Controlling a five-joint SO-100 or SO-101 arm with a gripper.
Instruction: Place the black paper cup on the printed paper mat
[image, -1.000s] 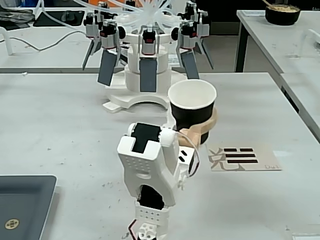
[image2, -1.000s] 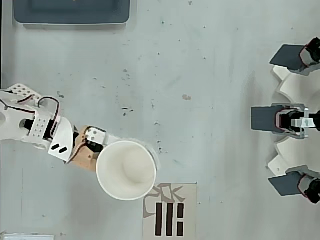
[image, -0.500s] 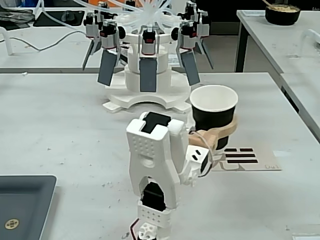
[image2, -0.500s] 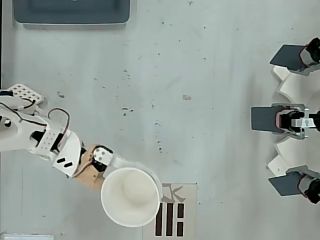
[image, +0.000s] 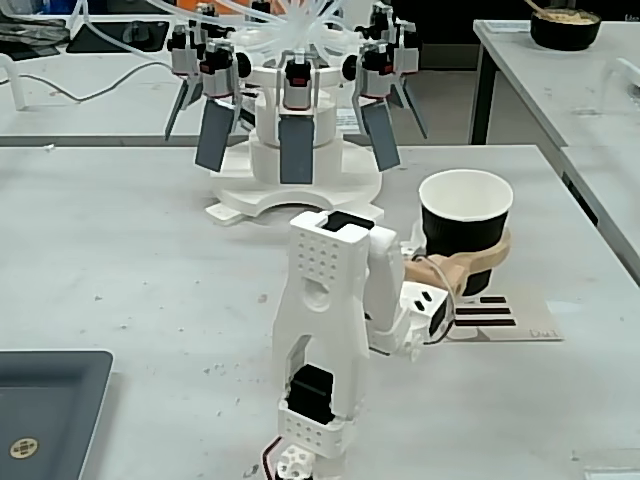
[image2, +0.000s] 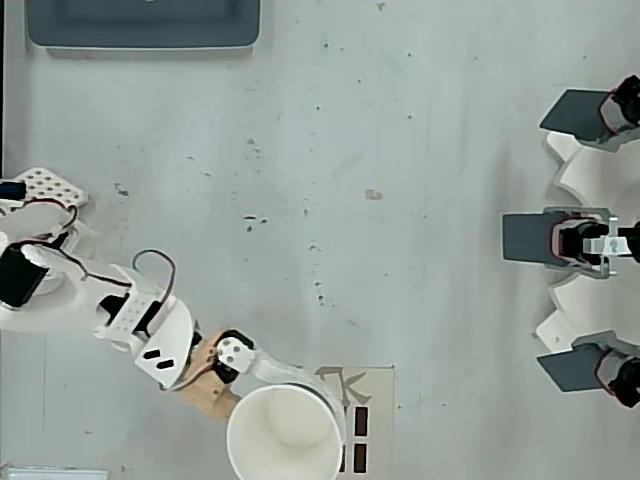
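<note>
— Grey-white tabletop (image: 130, 250) is seen all round, with a dark grey tray (image2: 140, 25) well apart at one corner and a white fixture with hanging dark plates (image: 295, 130) behind. Where is the black paper cup (image: 463, 232) found?

— It is held upright in the gripper (image: 480, 262), whose tan fingers (image: 478, 264) are wrapped about its lower wall; the jaws are clenched on it. In the overhead view the cup (image2: 285, 432) is seen over the near edge of the printed paper mat (image2: 368, 412), covering part of it.

— Is it set down yet?

— Not yet; it is still held above the mat.

— How should the step be done well?

— The cup is probably best shifted a little further over the black bars (image: 488, 312), so that the whole base is carried by the sheet. It should be kept level and lowered gently, and the fingers parted only once the base is resting, lest the thin sheet be dragged or the cup tipped.
</note>
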